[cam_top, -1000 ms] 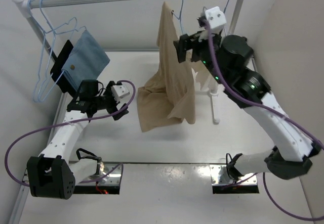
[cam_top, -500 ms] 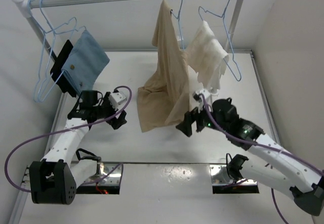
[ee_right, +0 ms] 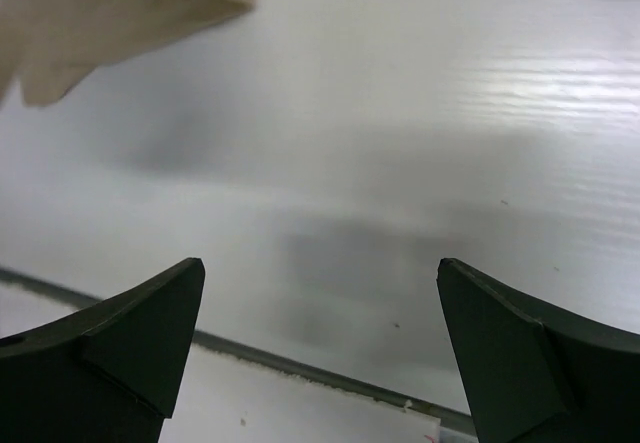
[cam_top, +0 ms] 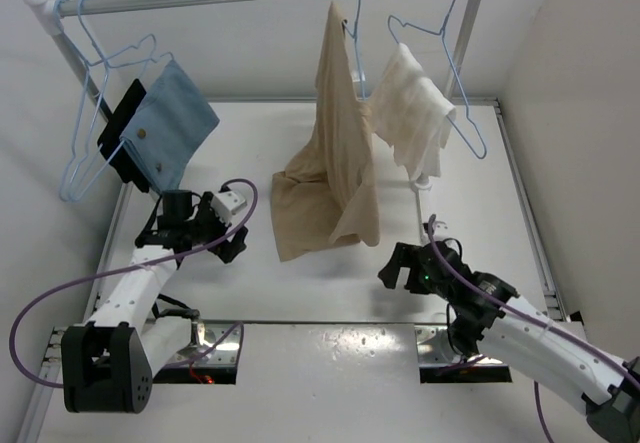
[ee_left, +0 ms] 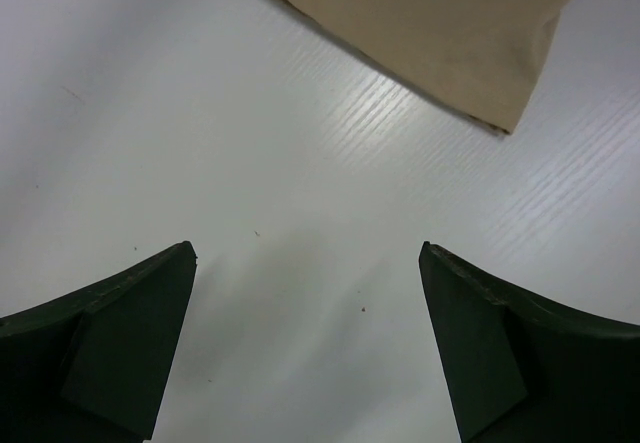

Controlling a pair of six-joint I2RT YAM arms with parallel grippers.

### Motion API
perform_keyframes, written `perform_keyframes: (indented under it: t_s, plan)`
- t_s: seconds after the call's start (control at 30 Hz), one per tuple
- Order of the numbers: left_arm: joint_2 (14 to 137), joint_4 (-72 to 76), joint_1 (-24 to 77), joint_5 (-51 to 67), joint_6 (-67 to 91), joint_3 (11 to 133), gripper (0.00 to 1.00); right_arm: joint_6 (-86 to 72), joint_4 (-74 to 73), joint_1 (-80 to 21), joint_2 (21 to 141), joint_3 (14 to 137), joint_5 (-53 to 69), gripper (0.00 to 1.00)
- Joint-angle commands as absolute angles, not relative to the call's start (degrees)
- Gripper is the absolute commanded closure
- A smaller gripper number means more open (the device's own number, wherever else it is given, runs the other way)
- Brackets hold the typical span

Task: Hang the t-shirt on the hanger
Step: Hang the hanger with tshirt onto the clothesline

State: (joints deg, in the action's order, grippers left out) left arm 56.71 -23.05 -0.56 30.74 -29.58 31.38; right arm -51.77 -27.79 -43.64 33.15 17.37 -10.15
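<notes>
The tan-beige t-shirt (cam_top: 338,153) hangs from a pale-blue wire hanger (cam_top: 352,18) hooked on the rail, its lower part draped on the white table. Its hem also shows in the left wrist view (ee_left: 440,33) and a corner in the right wrist view (ee_right: 110,13). My left gripper (cam_top: 236,245) is open and empty, low over the table left of the shirt. My right gripper (cam_top: 390,271) is open and empty near the table's front edge, below and right of the shirt hem. Both wrist views show only bare table between the fingers.
A white cloth (cam_top: 408,113) hangs on a second hanger (cam_top: 455,73) right of the shirt. A blue cloth (cam_top: 168,135) and spare hangers (cam_top: 85,128) hang at the rail's left end. The rail post (cam_top: 450,73) stands at the back right. The table's front edge (ee_right: 300,363) is under my right gripper.
My right arm has dropped from the hanger at the rail down to the table's front edge, away from the shirt. My left gripper has shifted slightly. The shirt stays hanging.
</notes>
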Motion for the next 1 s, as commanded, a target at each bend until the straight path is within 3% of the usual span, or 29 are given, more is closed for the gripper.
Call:
perform_keyframes:
  t_s: [0.0, 0.23, 0.97]
  plan:
    - [55.1, -19.8, -1.5, 29.0, -28.7, 29.8, 0.00, -64.4, -32.5, -43.4, 29.5, 16.4, -21.0, 0.00]
    - [54.6, -18.7, -1.5, 27.4, -28.1, 28.7, 0.00, -73.6, -40.1, -43.4, 29.9, 18.5, -30.8, 0.00]
    - [54.6, -18.2, -1.5, 26.4, -27.6, 28.1, 0.00, -89.1, -50.4, -43.4, 32.5, 22.8, -43.3, 0.00]
